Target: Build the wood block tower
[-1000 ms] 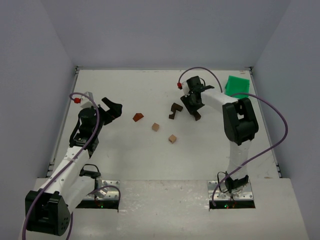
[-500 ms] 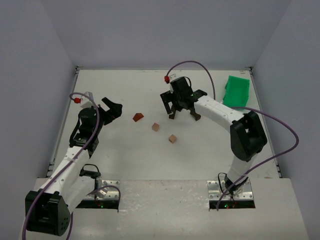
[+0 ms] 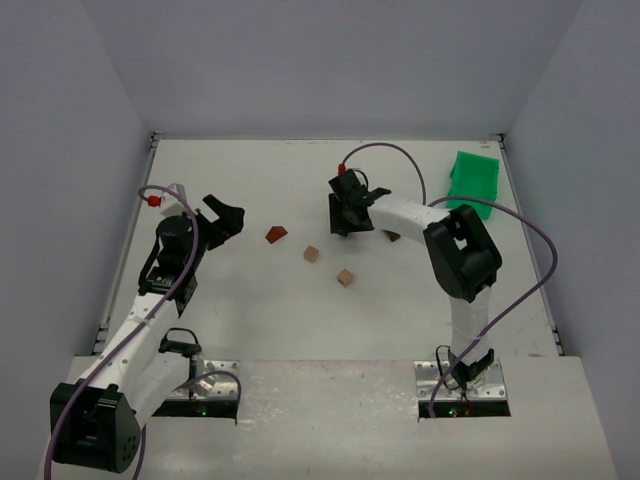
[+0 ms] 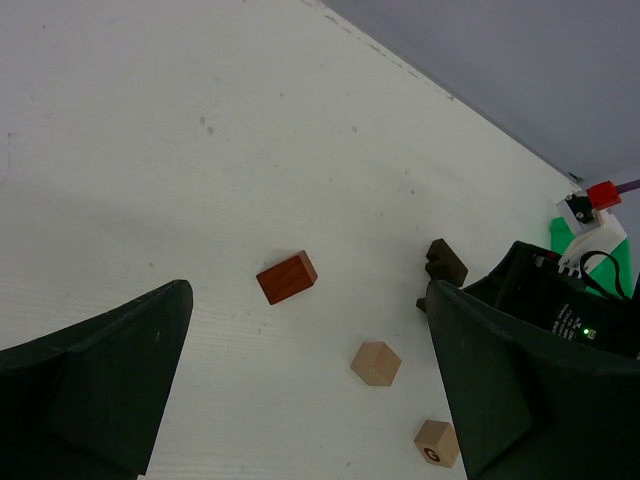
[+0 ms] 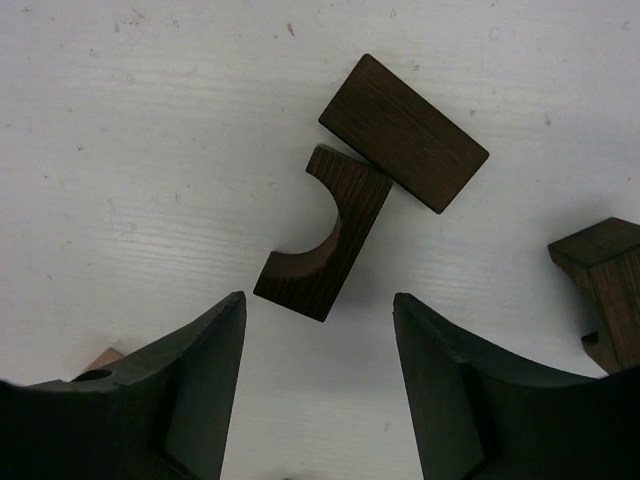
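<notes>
Right hand (image 5: pixel 318 335) hangs over the table (image 5: pixel 130 150), fingers partly spread, holding nothing. Just ahead of its gap lies the dark arch block (image 5: pixel 352 228), long axis slanted across the closing line, far end touching a dark rectangular block (image 5: pixel 405 132). Left hand (image 3: pixel 228 218) wide open, empty, well apart.

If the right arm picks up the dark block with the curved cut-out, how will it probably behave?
The dark arched block looks like solid wood, so probably rigid and light. It lies flat, so rolling seems unlikely. Its corner touches the rectangular block, which may shift.
</notes>
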Tool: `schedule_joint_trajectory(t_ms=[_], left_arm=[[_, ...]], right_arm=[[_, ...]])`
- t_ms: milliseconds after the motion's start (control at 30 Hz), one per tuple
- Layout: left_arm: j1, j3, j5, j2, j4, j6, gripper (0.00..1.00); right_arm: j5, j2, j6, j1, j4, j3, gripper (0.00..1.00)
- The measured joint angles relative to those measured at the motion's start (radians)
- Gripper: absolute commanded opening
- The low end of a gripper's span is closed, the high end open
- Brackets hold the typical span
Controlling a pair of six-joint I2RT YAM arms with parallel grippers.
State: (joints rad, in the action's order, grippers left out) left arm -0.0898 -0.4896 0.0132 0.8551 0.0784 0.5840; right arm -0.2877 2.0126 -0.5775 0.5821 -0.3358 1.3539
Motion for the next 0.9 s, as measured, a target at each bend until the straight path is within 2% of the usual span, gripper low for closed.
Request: schedule_joint_trajectory(t_ms=[133,300,400,500,633,800,900], left_arm=[[0.0,0.0,0.0,0.0,0.0,0.0,1.0],[0.0,0.0,0.0,0.0,0.0,0.0,1.0],[0.0,0.0,0.0,0.0,0.0,0.0,1.0],[0.0,0.0,0.0,0.0,0.0,0.0,1.0],[0.0,0.0,0.0,0.0,0.0,0.0,1.0],[0.0,0.0,-0.006,0.0,0.0,0.0,1.0],[0.0,0.0,-0.057,0.005,0.007,-0.002,1.0]], right_arm=[[0.002,0.001,-0.014,0.006,0.007,0.0,0.56],[0.001,0.011,-0.018,0.008,0.015,0.002,0.61],[0.003,0.04,-0.027,0.009,0.015,0.007,0.6],[-0.002,0.07,-0.036,0.009,0.014,0.014,0.48],[-0.016,0.074,-0.048,0.01,0.015,0.023,0.25],[-0.022,0.068,-0.009,0.016,0.04,0.007,0.11],[0.007,0.009,0.093,0.025,0.134,-0.094,0.08]])
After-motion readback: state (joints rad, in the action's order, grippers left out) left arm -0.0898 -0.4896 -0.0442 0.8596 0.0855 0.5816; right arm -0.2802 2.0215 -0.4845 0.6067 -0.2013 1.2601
